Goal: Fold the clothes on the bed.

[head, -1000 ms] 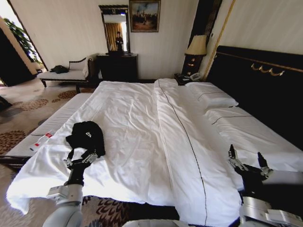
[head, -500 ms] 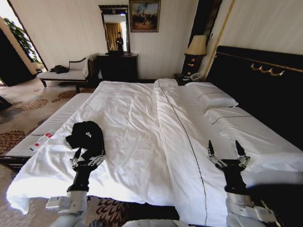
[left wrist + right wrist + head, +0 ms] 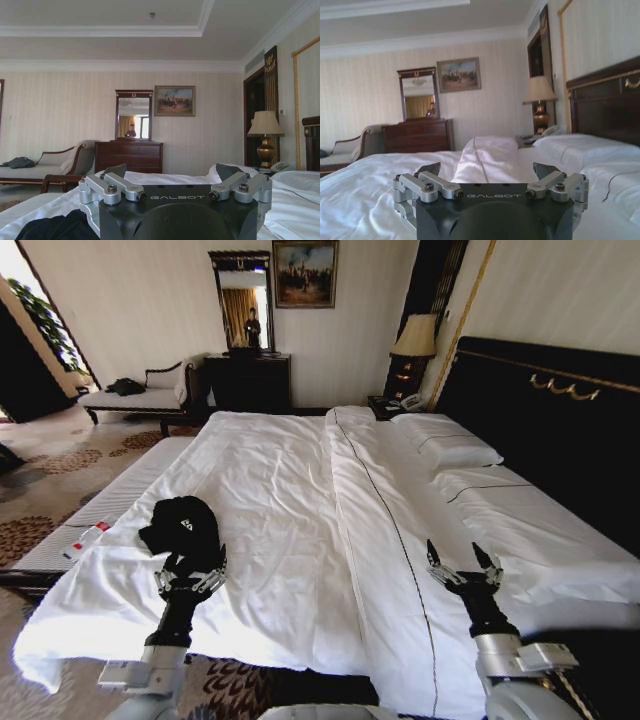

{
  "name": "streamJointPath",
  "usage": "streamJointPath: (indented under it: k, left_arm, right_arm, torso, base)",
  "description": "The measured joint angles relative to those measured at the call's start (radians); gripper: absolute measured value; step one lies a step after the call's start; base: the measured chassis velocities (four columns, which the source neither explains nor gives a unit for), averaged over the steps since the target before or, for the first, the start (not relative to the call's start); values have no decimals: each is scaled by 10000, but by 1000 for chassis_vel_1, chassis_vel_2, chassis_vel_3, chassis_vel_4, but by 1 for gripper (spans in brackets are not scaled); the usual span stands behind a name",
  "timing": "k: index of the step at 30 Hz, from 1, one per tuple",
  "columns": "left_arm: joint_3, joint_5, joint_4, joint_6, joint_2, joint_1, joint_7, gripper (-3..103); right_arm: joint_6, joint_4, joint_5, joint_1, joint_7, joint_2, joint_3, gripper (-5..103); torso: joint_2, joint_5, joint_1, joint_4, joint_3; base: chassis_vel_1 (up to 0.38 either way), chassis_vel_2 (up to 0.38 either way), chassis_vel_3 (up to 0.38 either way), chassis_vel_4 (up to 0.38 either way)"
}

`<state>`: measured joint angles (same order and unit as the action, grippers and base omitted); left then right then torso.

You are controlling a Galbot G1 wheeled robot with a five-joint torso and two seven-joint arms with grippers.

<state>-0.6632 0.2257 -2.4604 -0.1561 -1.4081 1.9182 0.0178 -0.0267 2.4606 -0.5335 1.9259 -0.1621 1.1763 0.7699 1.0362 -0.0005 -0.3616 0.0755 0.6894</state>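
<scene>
The clothes are one crumpled black T-shirt [image 3: 185, 525] lying in a heap near the left side of the bed [image 3: 300, 500], on the white duvet. My left gripper [image 3: 190, 578] is open, its fingertips right at the shirt's near edge; in the left wrist view the gripper [image 3: 172, 172] has nothing between its fingers and black cloth [image 3: 55, 227] shows below it. My right gripper [image 3: 455, 555] hovers open over the right half of the duvet, far from the shirt, and in the right wrist view the gripper [image 3: 487, 170] is also empty.
A pale bench [image 3: 110, 505] beside the bed carries a small red-labelled bottle [image 3: 85, 538]. Pillows [image 3: 450, 445] and the dark headboard [image 3: 560, 420] lie to the right. A chaise [image 3: 140, 395], a dresser [image 3: 250, 380] and a lamp [image 3: 415, 337] stand along the far wall.
My right gripper has moved left and forward, out over the duvet. My left gripper has edged slightly right, staying at the shirt's near edge. The shirt has not moved.
</scene>
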Motion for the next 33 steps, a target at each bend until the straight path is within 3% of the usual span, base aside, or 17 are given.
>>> streamJointPath:
  k: [4, 9, 21, 33]
  left_arm:
    - [165, -119, -93, 77, -328, 123, -19, 100]
    - [342, -337, -127, 89, -567, 177, -29, 100]
    - [556, -848, -112, -41, -907, 251, -23, 100]
    - [630, -1161, -87, -187, -1138, 282, 10, 100]
  right_arm:
    - [430, 129, -278, -175, 56, -186, -35, 100]
    - [-610, -227, -232, -337, 260, -354, -61, 100]
    - [-489, -261, -175, -323, 363, -480, -66, 100]
    - [-488, -583, 205, -576, 363, -141, -549, 100]
  torso:
    - [0, 0, 0, -1, 0]
    - [0, 2, 0, 0, 0]
    - [0, 0, 0, 0, 0]
    - [0, 0, 0, 1, 0]
  base:
    - [0, 0, 0, 0]
    - [0, 0, 0, 0]
    - [0, 0, 0, 0]
    - [0, 0, 0, 0]
